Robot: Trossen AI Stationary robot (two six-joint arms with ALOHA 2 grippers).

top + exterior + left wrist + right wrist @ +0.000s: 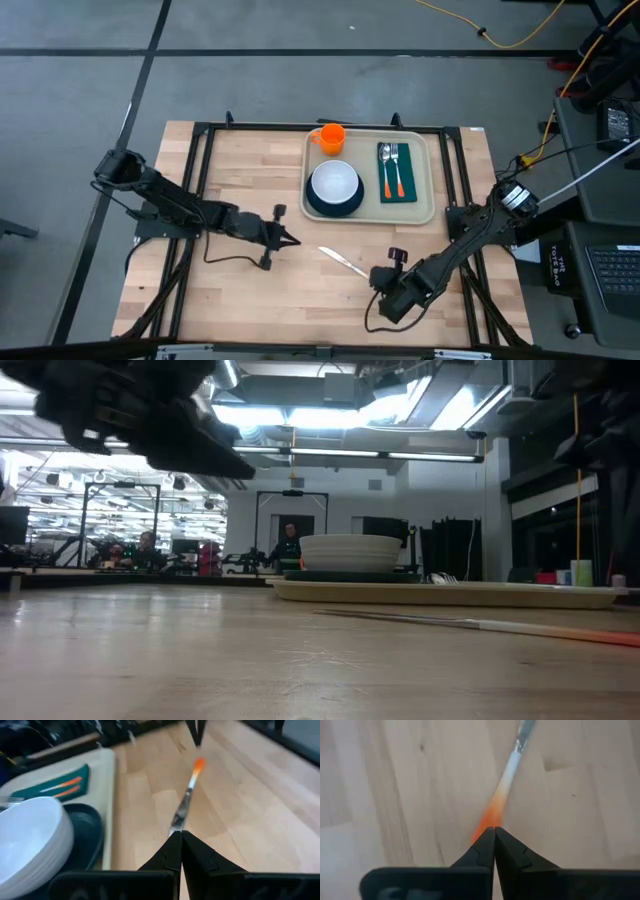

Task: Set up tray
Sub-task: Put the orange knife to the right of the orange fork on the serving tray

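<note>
The beige tray (432,170) lies at the table's far right. It carries an orange cup (331,137), a white bowl (334,183) on a dark plate, and a green napkin (395,190) with a fork and a spoon. A knife (342,261) with an orange handle (492,812) lies flat on the wood near the tray. My right gripper (493,830) is shut, its tips over the handle's end. My left gripper (180,837) is shut and hangs in the air (235,465) beyond the blade tip, pointing along the knife. My right gripper comes steeply from above at the free end of the knife's orange handle (489,822). Its shut fingertips hide that end, so I cannot tell whether they touch it. The knife lies flat on the table (450,622).
A black frame (200,170) runs around the tabletop's edges. Bare wood (250,290) lies between the arms and toward the near edge. People and equipment show in the room beyond the table's far side.
</note>
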